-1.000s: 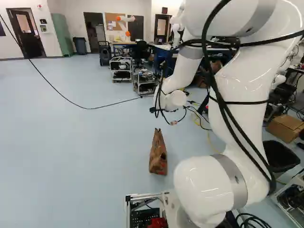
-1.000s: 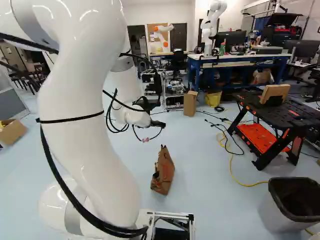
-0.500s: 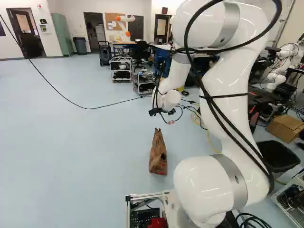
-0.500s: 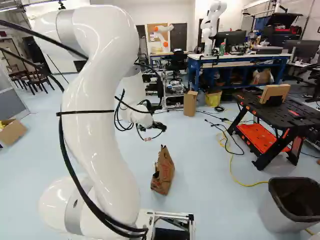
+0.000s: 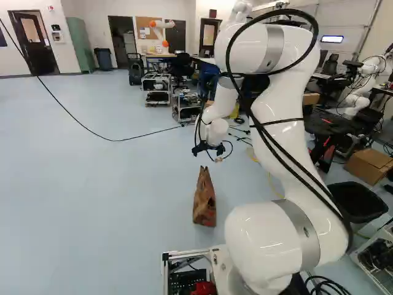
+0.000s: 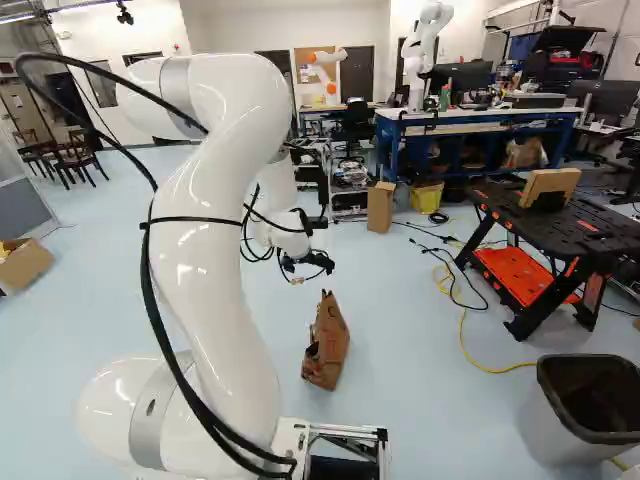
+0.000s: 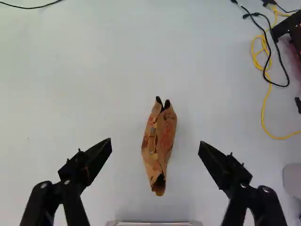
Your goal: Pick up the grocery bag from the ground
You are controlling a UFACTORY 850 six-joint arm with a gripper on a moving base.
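The gripper [image 5: 207, 149] hangs in the air above and beyond the grocery bag [image 5: 204, 198] in the left base view. That bag, brown paper with reddish print, stands upright on the floor ahead of the base; the right base view shows the same bag [image 6: 327, 343] below the wrist. Seen from the wrist, the gripper [image 7: 155, 143] has its two black fingers spread wide, and the bag [image 7: 160, 143] lies in line with the gap between them, well below and touching neither.
In the right base view, a black worktable [image 6: 560, 225] and a grey bin [image 6: 588, 405] stand right of the bag, with a yellow cable [image 6: 463, 330] on the floor. Carts [image 5: 156, 90] stand farther back. Another robot [image 6: 420, 50] rises behind a blue bench.
My arm has folded lower and drawn in, and its wrist has tilted so the gripper points more downward above the bag. The base and the bag have stayed in place.
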